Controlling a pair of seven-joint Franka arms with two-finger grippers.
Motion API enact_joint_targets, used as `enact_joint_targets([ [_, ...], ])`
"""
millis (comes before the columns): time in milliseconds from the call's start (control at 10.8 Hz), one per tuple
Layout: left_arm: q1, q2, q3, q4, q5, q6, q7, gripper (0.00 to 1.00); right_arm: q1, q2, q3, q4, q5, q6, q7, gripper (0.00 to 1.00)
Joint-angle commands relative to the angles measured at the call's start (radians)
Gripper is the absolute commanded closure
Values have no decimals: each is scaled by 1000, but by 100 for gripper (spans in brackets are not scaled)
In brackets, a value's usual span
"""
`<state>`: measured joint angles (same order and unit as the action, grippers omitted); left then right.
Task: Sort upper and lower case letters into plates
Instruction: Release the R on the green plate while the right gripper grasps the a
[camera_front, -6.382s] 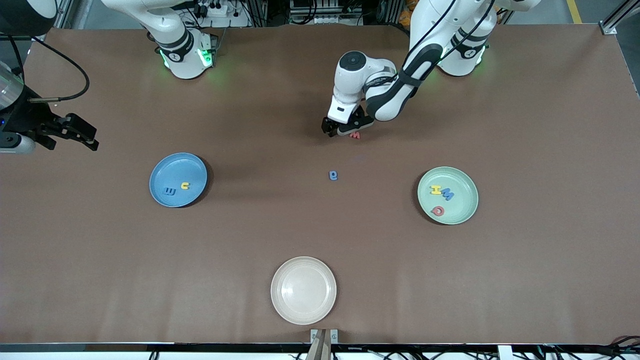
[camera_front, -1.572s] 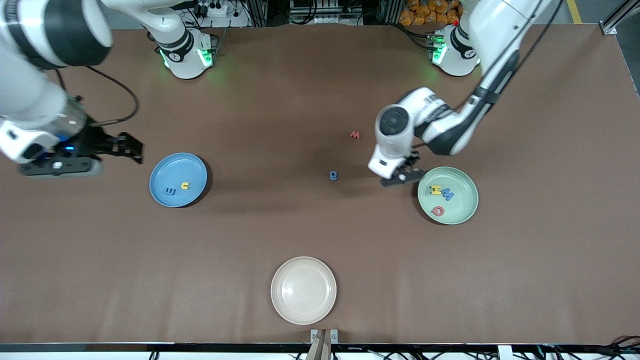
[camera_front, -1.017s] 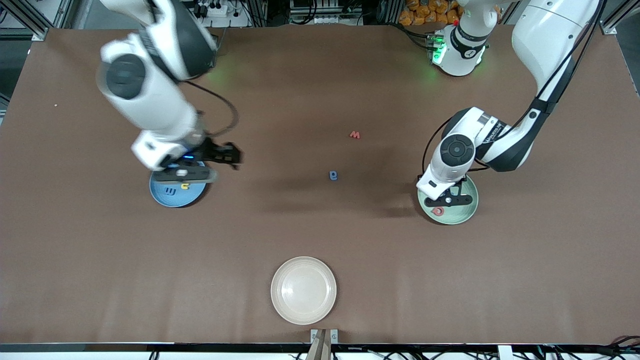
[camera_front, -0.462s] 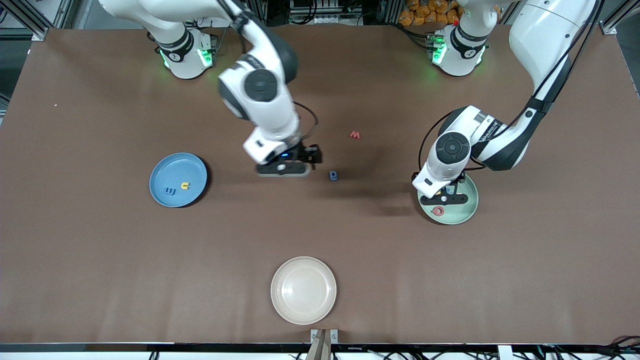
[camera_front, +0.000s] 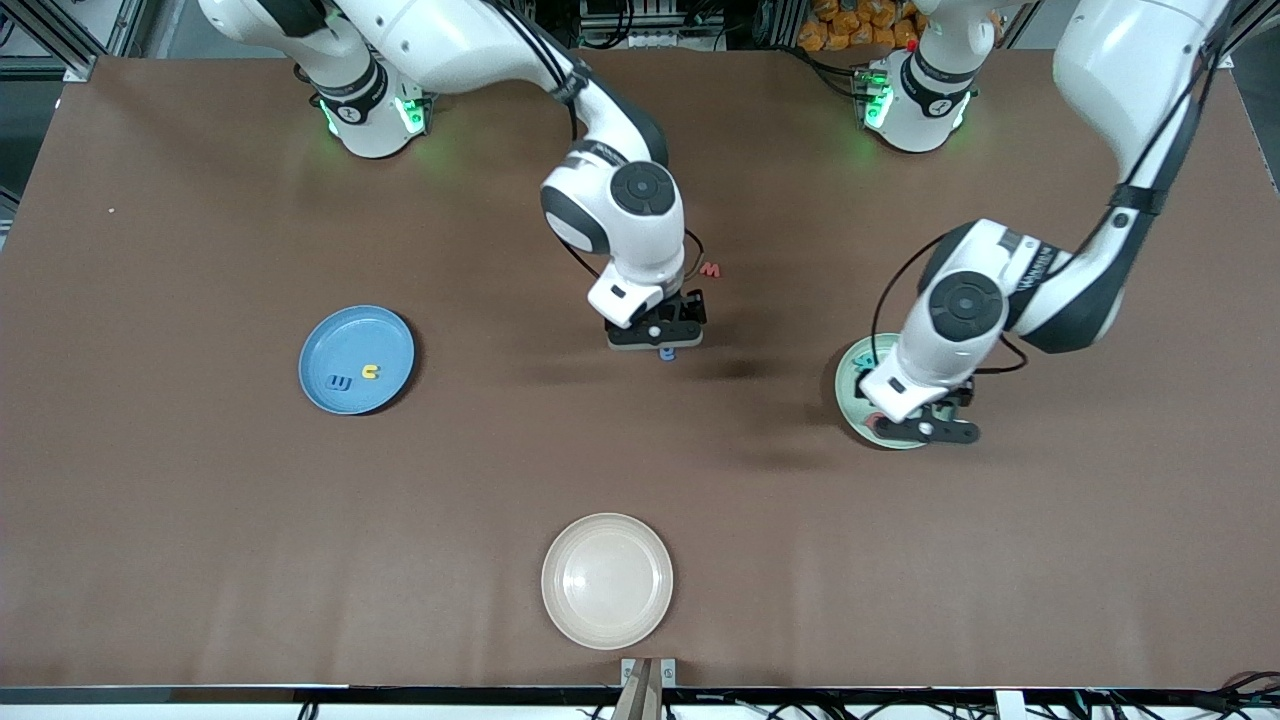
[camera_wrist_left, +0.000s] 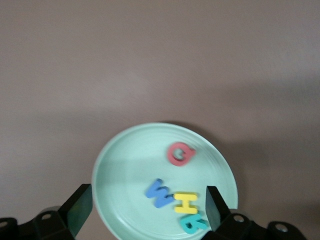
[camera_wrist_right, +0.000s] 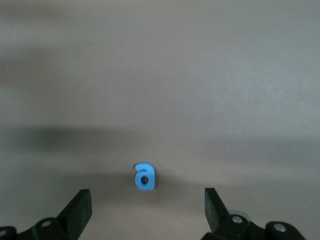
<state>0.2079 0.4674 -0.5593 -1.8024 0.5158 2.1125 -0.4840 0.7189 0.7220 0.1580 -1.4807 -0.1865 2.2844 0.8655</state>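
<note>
Sorting is well along but unfinished. Four capitals lie in the mint plate (camera_wrist_left: 112, 165): red Q (camera_wrist_left: 180, 153), blue M (camera_wrist_left: 160, 193), yellow H (camera_wrist_left: 186, 202) and a teal letter (camera_wrist_left: 193, 222). Two lower-case pieces sit in the blue plate (camera_front: 330, 340). Left tool (camera_front: 925, 428) hangs over the mint plate, jaws wide and empty. Right tool (camera_front: 655, 336), also spread and empty, hovers over the blue a (camera_wrist_right: 145, 176) mid-bench. Red w (camera_front: 711, 269) lies loose on the bench, nearer the robots' bases.
</note>
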Motion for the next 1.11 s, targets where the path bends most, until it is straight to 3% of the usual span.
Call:
enact_joint_targets([
  [0, -21, 7, -10, 203, 3, -188, 123, 0, 8, 72, -6, 77, -13, -9, -72, 0],
  [277, -2, -9, -16, 310, -63, -296, 270, 0, 19, 157, -6, 134, -11, -11, -121, 0],
  [462, -1, -4, -10, 478, -131, -481, 400, 0, 31, 174, -15, 132, 60, -17, -190, 6],
  [647, 68, -35, -17, 491, -184, -520, 452, 0, 82, 192, -67, 132, 116, -16, -200, 11],
  [832, 107, -111, -16, 494, -246, -531, 502, 0, 82, 192, -68, 132, 140, -17, -198, 17],
  [1017, 90, -153, -13, 505, -252, -574, 499, 0, 79, 192, -68, 132, 141, -17, -200, 33],
])
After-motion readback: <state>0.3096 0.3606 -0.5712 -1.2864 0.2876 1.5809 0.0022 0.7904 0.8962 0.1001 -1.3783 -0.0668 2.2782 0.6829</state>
